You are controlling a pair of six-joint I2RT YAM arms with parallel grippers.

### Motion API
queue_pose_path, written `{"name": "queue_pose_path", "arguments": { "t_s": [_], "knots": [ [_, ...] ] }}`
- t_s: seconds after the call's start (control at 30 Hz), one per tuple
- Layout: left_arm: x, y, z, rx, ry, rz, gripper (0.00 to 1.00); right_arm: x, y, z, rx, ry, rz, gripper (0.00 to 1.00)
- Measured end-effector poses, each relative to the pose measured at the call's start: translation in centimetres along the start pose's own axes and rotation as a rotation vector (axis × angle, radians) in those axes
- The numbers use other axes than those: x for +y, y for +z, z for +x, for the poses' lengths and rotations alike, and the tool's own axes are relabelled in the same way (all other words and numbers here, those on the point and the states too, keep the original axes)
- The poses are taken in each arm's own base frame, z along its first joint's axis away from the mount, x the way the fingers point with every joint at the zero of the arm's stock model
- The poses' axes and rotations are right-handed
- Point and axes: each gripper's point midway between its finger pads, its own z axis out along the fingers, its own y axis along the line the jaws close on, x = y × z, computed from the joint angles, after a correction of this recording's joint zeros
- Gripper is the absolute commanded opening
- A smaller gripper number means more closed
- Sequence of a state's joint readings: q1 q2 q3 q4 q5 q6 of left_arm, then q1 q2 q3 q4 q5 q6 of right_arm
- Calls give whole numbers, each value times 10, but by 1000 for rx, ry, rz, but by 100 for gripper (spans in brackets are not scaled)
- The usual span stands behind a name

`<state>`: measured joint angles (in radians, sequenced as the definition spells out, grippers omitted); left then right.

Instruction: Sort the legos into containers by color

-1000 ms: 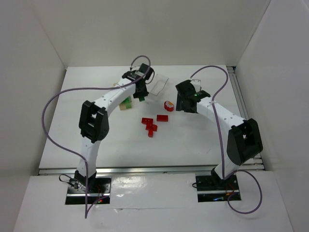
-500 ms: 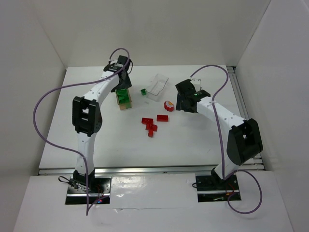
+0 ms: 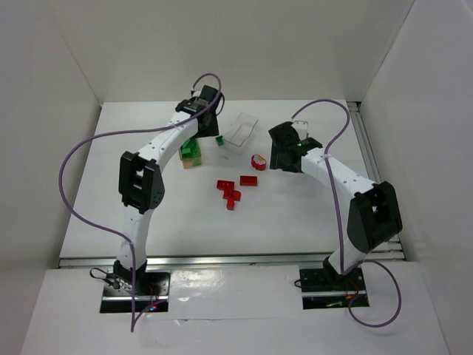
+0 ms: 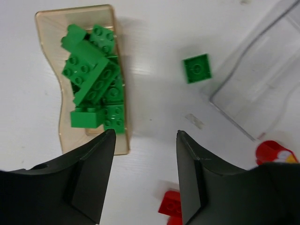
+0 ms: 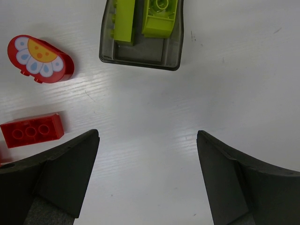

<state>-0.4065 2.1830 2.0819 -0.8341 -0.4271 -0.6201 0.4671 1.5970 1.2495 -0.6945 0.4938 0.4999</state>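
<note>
Since one loose green brick [image 4: 197,68] lies on the table [image 3: 295,214] outside the box of green bricks [image 4: 89,89], the coming move turns on where it sits from the left end effector [image 4: 145,140]. In the left wrist view the brick is beyond the fingertips and off to the right. It lies between the green box on the left and the empty clear box [image 4: 262,79] on the right, touching neither. The brick looks square, so it offers no long axis to favour, and its sides are turned slightly against the jaws. The left end effector is released, jaws apart with nothing between them. The right end effector [image 5: 147,140] is likewise released and empty, hovering well to the right by the yellow-green box [image 5: 140,35] and the red bricks [image 3: 233,188], so I judge the left arm the nearer one.
</note>
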Motion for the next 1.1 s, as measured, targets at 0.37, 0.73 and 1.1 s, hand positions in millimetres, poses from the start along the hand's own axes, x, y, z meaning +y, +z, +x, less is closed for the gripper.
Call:
{"name": "queue_pose_path", "arguments": {
  "t_s": [0.37, 0.73, 1.1],
  "knots": [
    [-45, 20, -28, -42, -81, 135, 64, 0, 0, 0, 2, -2, 2, 92],
    [-65, 88, -33, -47, -156, 199, 63, 0, 2, 3, 9, -11, 7, 92],
    [-66, 121, 15, 53, -116, 171, 73, 0, 6, 5, 20, -21, 13, 92]
  ]
}}
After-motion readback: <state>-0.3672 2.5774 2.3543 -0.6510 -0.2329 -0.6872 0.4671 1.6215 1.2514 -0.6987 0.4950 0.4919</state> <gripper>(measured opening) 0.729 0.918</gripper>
